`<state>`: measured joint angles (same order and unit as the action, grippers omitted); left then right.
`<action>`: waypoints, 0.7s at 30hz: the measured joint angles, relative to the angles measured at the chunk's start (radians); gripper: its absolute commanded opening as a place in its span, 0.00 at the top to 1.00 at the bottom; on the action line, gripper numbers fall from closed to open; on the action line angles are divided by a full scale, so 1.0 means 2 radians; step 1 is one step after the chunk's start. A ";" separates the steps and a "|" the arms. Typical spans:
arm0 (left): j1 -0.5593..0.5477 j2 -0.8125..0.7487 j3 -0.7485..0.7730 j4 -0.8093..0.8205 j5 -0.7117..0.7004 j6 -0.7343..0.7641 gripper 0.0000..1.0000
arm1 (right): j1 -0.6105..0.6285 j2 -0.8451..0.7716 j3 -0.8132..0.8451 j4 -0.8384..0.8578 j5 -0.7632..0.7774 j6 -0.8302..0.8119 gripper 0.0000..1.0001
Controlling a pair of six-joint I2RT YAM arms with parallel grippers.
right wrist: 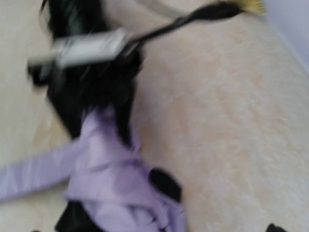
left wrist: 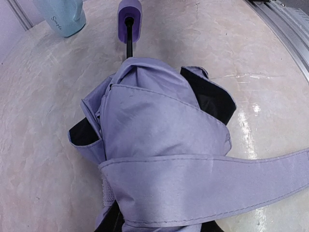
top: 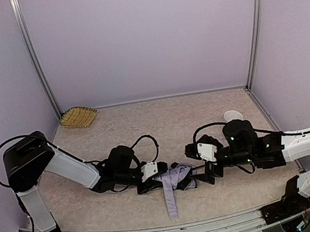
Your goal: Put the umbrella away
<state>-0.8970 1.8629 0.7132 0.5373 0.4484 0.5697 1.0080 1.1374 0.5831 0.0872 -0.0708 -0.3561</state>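
On the bench [top: 144, 123], the umbrella [top: 176, 178] lies near the middle front, a loose, unfastened bundle. The left pincer [top: 153, 173] appears to be grasping its canopy end. The right pincer [top: 207, 173] sits just beside the handle end; it is open and released. With one end held, the folds could slump open. The strap [top: 171, 204] trails toward the near edge and may snag. The handle [left wrist: 129, 19] could bump the light-blue cup [left wrist: 65, 17] if it is swung.
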 measured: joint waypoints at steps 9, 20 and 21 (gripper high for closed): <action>0.026 -0.013 -0.004 -0.026 0.026 0.010 1.00 | -0.027 0.191 0.026 0.051 -0.024 -0.138 0.00; 0.037 0.005 0.021 -0.046 0.052 0.027 1.00 | -0.062 0.316 0.096 0.092 -0.091 -0.183 0.01; 0.038 0.007 0.025 -0.048 0.052 0.029 1.00 | -0.064 0.327 0.108 0.089 -0.101 -0.184 0.04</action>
<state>-0.8215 1.8771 0.7624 0.4412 0.5522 0.6281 0.8791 1.7912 0.7990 0.2653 -0.2718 -0.7250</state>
